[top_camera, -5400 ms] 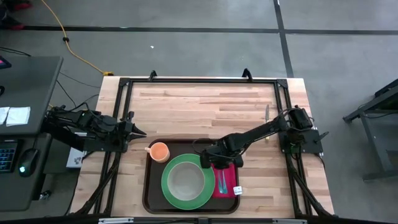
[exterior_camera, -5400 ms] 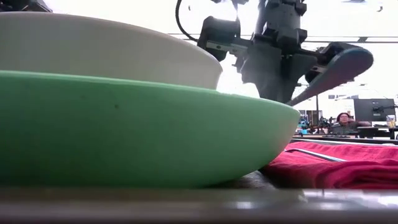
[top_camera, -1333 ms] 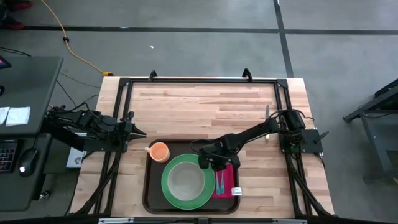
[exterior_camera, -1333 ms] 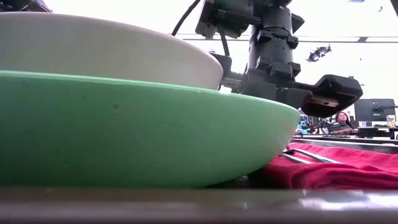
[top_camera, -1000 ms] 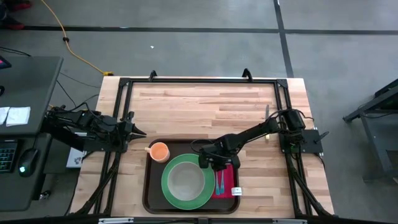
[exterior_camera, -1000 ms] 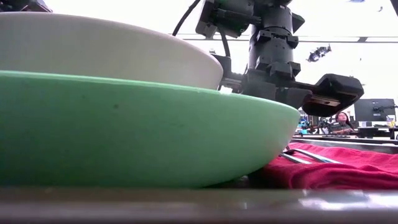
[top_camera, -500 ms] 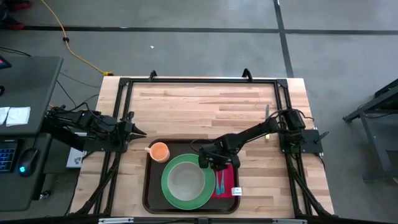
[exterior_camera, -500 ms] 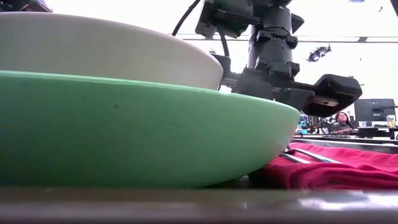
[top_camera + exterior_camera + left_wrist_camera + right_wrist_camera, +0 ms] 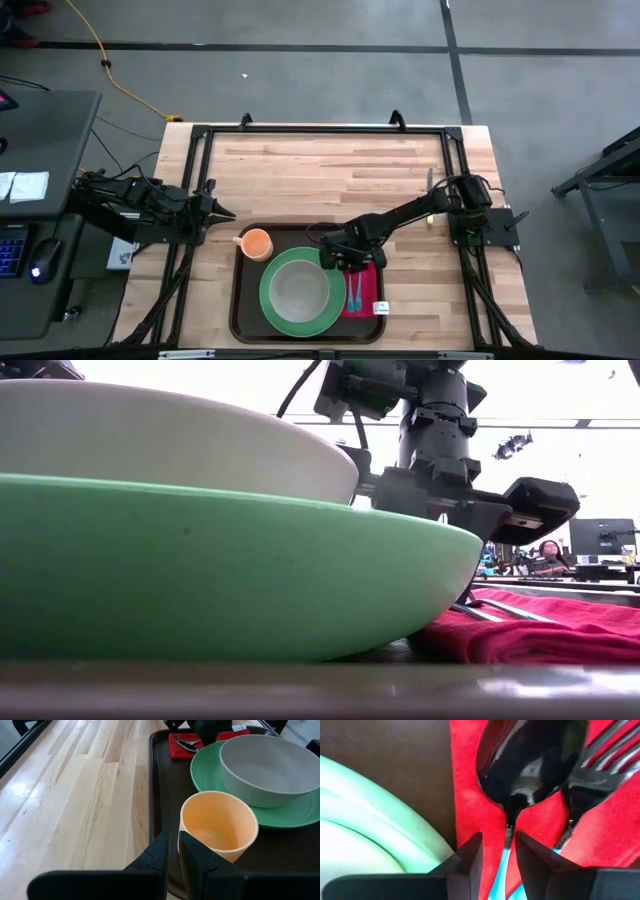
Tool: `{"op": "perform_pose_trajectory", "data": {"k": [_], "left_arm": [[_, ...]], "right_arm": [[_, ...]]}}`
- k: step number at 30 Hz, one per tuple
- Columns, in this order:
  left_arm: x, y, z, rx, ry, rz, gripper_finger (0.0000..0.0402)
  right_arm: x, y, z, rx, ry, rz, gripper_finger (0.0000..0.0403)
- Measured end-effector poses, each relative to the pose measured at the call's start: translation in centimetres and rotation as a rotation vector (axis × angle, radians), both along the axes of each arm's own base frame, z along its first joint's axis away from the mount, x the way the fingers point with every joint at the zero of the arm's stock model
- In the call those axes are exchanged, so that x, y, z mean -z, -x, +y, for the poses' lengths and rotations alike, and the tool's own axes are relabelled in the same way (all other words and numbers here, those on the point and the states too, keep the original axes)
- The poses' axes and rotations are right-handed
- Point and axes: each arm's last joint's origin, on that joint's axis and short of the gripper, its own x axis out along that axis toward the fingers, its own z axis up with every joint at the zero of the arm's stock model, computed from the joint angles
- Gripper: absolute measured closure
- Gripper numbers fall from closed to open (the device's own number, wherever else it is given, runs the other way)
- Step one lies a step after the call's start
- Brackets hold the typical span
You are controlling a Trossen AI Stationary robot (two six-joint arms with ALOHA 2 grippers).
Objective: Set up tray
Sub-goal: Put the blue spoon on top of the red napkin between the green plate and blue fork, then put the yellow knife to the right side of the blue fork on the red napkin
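Observation:
The dark brown tray (image 9: 236, 300) lies at the table's near edge. On it stand a green plate (image 9: 270, 312) with a grey bowl (image 9: 297, 290) in it and an orange cup (image 9: 257, 243). A red napkin (image 9: 371, 288) lies on the tray right of the plate. On the napkin lie a spoon (image 9: 530, 760) and a fork (image 9: 600, 765), both with blue handles. My right gripper (image 9: 345, 262) points down over the napkin's far end. It is narrowly open, one finger on each side of the spoon's neck (image 9: 508, 832). My left gripper (image 9: 225, 213) waits slightly open, left of the cup. My right gripper comes from above with its fingers (image 9: 470, 857) on either side of the spoon's neck, across the handle. The spoon lies flat on the napkin. Whether the fingers touch the spoon or the napkin, I cannot tell.
The bare wooden table top (image 9: 330, 175) stretches from the tray to the far edge. A black frame (image 9: 320, 130) runs round the table. In the low view the plate (image 9: 230, 570) and the bowl (image 9: 170, 435) fill the foreground, with the napkin (image 9: 560, 630) to their right.
My right gripper has come down a little and is now low over the napkin. The spoon, held up before, now lies on the napkin; the fork and the napkin lie where they were.

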Motion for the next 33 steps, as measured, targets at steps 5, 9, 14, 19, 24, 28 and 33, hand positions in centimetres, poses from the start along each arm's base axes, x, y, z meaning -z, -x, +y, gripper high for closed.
{"op": "perform_pose_trajectory", "data": {"k": [5,9,14,19,24,28,33], "left_arm": [[0.0,0.0,0.0,0.0,0.0,0.0,0.0328],[0.0,0.0,0.0,0.0,0.0,0.0,0.0328],[0.0,0.0,0.0,0.001,0.0,0.0,0.0328],[0.0,0.0,0.0,0.006,0.003,0.001,0.0328],[0.0,0.0,-0.1,0.018,0.009,0.003,0.0328],[0.0,0.0,-0.1,0.018,0.009,0.003,0.0328],[0.0,0.0,-0.1,0.018,0.009,0.003,0.0328]], "right_arm": [[-1.6,0.3,-0.4,0.018,0.056,-0.04,0.0308],[-2.4,0.7,-0.8,0.026,0.076,-0.037,0.0308],[-3.1,1.2,-1.2,0.03,0.078,-0.021,0.0308],[-4.3,2.0,-1.4,0.032,0.089,-0.006,0.0308],[-6.5,3.5,-1.8,0.048,0.149,0.01,0.0308],[-8.5,5.2,-2.3,0.06,0.203,0.031,0.0308],[-10.7,7.3,-2.9,0.071,0.284,0.043,0.0308]]}}
